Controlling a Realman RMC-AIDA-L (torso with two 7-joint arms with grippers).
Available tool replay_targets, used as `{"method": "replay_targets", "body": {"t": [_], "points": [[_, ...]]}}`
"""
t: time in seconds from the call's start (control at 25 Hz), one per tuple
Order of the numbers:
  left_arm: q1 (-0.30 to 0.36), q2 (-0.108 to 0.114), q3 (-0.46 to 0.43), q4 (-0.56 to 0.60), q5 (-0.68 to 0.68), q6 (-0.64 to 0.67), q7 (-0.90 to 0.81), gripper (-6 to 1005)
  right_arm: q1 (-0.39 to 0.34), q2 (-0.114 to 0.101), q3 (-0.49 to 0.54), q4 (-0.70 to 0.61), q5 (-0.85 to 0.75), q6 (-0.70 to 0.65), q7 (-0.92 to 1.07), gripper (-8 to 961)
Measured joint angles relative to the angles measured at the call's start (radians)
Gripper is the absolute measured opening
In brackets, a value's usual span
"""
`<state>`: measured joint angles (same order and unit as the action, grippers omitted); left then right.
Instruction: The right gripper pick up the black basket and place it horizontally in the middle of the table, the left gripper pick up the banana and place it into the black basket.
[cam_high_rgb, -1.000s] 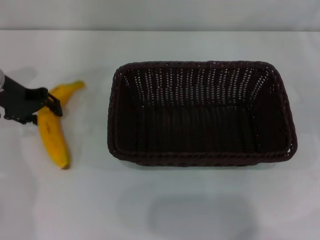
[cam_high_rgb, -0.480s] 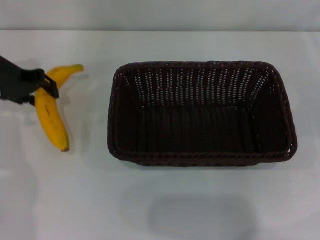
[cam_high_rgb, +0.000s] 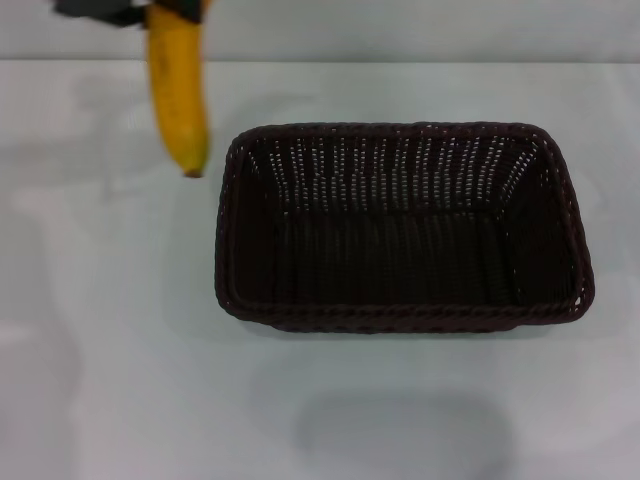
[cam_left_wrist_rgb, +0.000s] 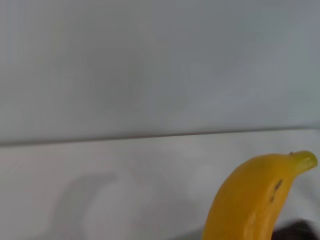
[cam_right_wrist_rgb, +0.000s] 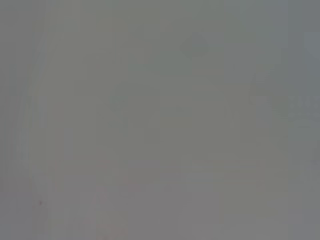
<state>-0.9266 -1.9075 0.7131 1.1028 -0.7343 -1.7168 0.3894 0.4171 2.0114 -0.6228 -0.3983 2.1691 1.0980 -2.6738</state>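
— What is held by the jaws of the left gripper (cam_high_rgb: 150, 10)?

— The banana (cam_high_rgb: 178, 95) is pinched near its middle, at the upper left of the frame. It is hung tip down, probably so it can be dropped in.

— And the black basket (cam_high_rgb: 400, 228)?

— It is set upright mid-frame on the desk (cam_high_rgb: 110, 370).

— The right gripper?

— It is not seen. A white desk and a pale wall are shown.
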Motion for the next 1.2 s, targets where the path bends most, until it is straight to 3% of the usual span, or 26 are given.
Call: {"method": "replay_targets", "body": {"t": [0.12,0.28,0.6,0.72,0.76,0.8,0.92,1.08,1.2], "points": [[-0.047,0.001,0.032,-0.048,-0.088,-0.036,0.038,606,-0.003,0.001,0.0,0.0,0.001,0.007,0.002,875],[-0.095,-0.019,0.117,-0.147,-0.131,-0.023,0.078,625,-0.009,0.002,0.0,0.001,0.001,0.011,0.002,875],[-0.088,-0.069,0.136,-0.135,-0.133,0.081,0.228,661,-0.034,0.001,0.001,-0.001,0.02,0.035,0.003,875],[-0.033,-0.079,0.131,-0.091,-0.142,0.154,0.312,748,-0.037,0.002,0.002,0.001,0.032,0.046,0.0,875],[0.017,-0.09,0.131,-0.057,-0.163,0.217,0.379,788,-0.038,0.002,0.001,0.003,0.034,0.053,0.0,875],[0.017,-0.09,0.131,-0.057,-0.163,0.217,0.379,829,-0.04,0.002,0.002,0.005,0.036,0.061,0.0,875],[0.14,-0.122,0.13,-0.004,-0.252,0.347,0.526,868,-0.049,0.002,0.002,0.009,0.042,0.086,-0.002,875],[0.33,-0.167,0.134,0.018,-0.488,0.573,0.809,863,-0.057,0.002,0.008,0.024,0.055,0.128,-0.004,875],[0.453,-0.173,0.156,-0.052,-0.778,0.665,1.089,863,-0.058,0.002,0.03,0.049,0.058,0.178,-0.004,875]]}}
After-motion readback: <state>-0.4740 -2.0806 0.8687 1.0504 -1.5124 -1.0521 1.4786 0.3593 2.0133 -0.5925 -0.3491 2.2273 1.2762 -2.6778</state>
